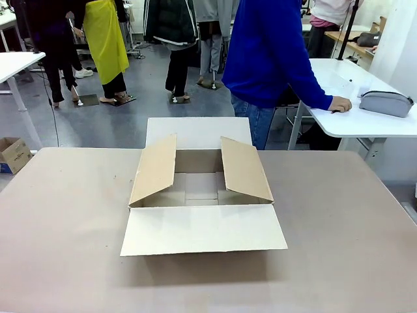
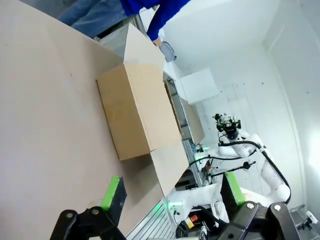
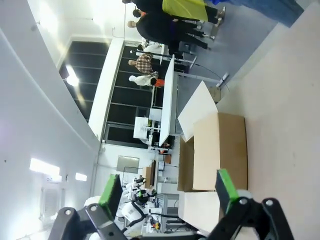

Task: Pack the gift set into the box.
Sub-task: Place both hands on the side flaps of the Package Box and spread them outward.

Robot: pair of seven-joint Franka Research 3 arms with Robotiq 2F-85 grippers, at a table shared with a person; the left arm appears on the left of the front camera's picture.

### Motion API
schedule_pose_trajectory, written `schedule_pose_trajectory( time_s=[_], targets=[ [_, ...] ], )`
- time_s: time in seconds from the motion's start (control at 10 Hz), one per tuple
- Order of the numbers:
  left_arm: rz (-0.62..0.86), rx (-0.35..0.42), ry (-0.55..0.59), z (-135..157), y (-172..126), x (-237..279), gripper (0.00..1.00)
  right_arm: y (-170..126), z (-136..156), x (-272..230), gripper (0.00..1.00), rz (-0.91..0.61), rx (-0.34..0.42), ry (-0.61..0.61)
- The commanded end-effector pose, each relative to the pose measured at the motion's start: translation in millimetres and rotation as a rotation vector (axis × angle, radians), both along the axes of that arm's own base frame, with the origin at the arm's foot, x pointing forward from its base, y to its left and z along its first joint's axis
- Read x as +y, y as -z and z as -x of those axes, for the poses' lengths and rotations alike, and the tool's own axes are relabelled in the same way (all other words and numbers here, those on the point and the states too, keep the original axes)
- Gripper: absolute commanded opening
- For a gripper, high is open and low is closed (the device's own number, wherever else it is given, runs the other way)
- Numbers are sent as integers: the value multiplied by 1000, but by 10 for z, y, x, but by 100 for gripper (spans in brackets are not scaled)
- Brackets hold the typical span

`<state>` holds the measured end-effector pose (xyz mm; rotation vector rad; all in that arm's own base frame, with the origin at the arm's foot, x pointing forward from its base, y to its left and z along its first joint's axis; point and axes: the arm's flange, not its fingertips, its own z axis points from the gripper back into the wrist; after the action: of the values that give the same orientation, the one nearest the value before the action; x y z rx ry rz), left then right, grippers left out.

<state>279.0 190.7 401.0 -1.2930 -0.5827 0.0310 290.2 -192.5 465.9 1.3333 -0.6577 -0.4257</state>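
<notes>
Since the green pads (image 2: 112, 192) stand far apart with nothing between them, we log the left gripper (image 2: 172, 192) as wide and empty. The right gripper (image 3: 167, 192) is the same, wide and empty. Both hang clear of the brown table (image 1: 58, 235).

Next out is the box (image 1: 202, 229), sitting mid-table with its top open. We judge it light, stiff cardboard with springy flaps, and what we can see of the inside is bare. The near flap sticks out above the table, the far flap stands back, and the two side flaps lean inward and narrow the opening.

Farther out, off this table, the pouch (image 1: 386, 102) of the gift set lies on a white side table (image 1: 352, 127). It is near the hand (image 1: 340, 104) of a person in a blue top, and we can't tell whether they touch.

We judge the pouch soft, light and squashy, not fragile. It is best pinched across the middle of its body, away from the zipper.

Counts:
- Grippers: two
- Box: one
- Flaps: four
- Pouch: one
- Person at the table: one
</notes>
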Motion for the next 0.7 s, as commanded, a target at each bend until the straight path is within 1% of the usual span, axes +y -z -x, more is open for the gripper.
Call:
schedule_pose_trajectory(
  time_s=[0.0, 0.2, 0.3, 0.4, 0.5, 0.6],
  targets=[
    [2, -37, -18, 59, -19, 22, 100, -26, 86, -60, 100, -6, -20, 21],
    [2, -37, -18, 59, -19, 22, 100, -26, 86, -60, 100, -6, -20, 21],
    [-11, -4, -10, 63, -36, 32, 100, -39, 85, -46, 100, 9, 1, 11],
    [-59, 35, 15, -18, -255, -229, 100, -191, -78, 323, 100, 129, 16, -21],
    [-141, 95, 30, -126, -563, -617, 100, -335, -313, 900, 100, 280, 19, -63],
    [-236, 161, 12, -217, -819, -1018, 100, -391, -516, 1472, 100, 392, 10, -137]
  ],
)
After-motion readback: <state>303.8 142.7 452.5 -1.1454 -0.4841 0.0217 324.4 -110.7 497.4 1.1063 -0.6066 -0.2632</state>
